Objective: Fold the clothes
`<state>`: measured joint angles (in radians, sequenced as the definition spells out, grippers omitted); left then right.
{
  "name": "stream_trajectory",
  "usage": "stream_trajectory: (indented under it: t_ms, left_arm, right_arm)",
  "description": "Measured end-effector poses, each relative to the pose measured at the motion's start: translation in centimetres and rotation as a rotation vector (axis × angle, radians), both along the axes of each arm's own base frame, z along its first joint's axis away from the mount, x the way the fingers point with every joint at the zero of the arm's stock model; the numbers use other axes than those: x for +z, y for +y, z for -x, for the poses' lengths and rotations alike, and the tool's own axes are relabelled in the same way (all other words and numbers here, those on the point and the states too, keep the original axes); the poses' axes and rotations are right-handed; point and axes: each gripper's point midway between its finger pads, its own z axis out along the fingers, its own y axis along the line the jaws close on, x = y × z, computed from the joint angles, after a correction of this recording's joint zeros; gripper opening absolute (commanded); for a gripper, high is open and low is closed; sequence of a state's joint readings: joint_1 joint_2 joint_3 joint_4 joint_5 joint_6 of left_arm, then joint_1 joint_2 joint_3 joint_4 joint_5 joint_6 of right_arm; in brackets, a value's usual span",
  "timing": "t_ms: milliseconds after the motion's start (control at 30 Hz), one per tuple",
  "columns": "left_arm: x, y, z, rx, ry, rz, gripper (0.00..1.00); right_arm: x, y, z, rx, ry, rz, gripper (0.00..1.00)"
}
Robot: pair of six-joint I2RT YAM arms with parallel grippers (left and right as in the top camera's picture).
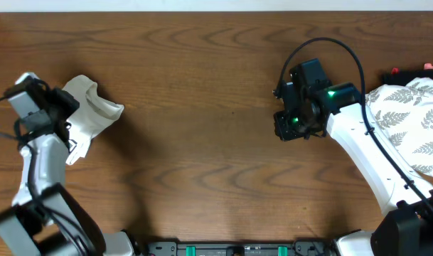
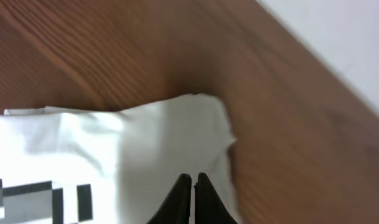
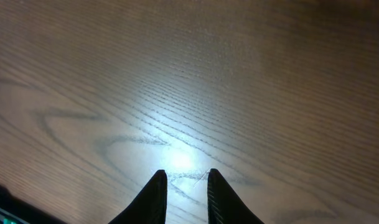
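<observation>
T-shirt sits bunched on the left side of the desk in the overhead view, right against the left hand; the right hand is well apart from it. Left wrist: fingertips clenched together on the white cloth, near its corner. Right wrist: fingers slightly parted, grasping nothing, over bare wood
</observation>
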<state>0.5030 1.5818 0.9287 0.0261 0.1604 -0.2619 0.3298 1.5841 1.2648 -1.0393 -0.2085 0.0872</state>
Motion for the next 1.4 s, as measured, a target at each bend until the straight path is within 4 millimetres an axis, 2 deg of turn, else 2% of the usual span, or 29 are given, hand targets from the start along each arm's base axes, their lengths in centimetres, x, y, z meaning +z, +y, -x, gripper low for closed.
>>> stream_trajectory:
  t_ms: [233, 400, 667, 1067, 1400]
  left_arm:
    - [-6.9, 0.9, 0.2, -0.022, 0.160, -0.023, 0.06]
    - [-10.2, 1.4, 0.3, -0.024, 0.223, -0.040, 0.06]
    - [-10.6, 3.4, -0.3, 0.074, 0.240, -0.104, 0.06]
    - [-10.6, 4.6, -0.1, 0.337, 0.150, 0.015, 0.06]
    - [-10.3, 6.4, 0.2, 0.449, 0.155, 0.055, 0.06]
  right_arm:
    - [0.0, 0.0, 0.0, -0.001, -0.001, 0.000, 0.21]
    - [0.0, 0.0, 0.0, -0.009, 0.002, -0.001, 0.21]
    - [0.0, 0.0, 0.0, -0.016, 0.004, -0.002, 0.21]
    - [-0.1, -0.1, 0.3, -0.037, 0.022, 0.000, 0.21]
    - [-0.1, -0.1, 0.3, -0.041, 0.026, 0.000, 0.21]
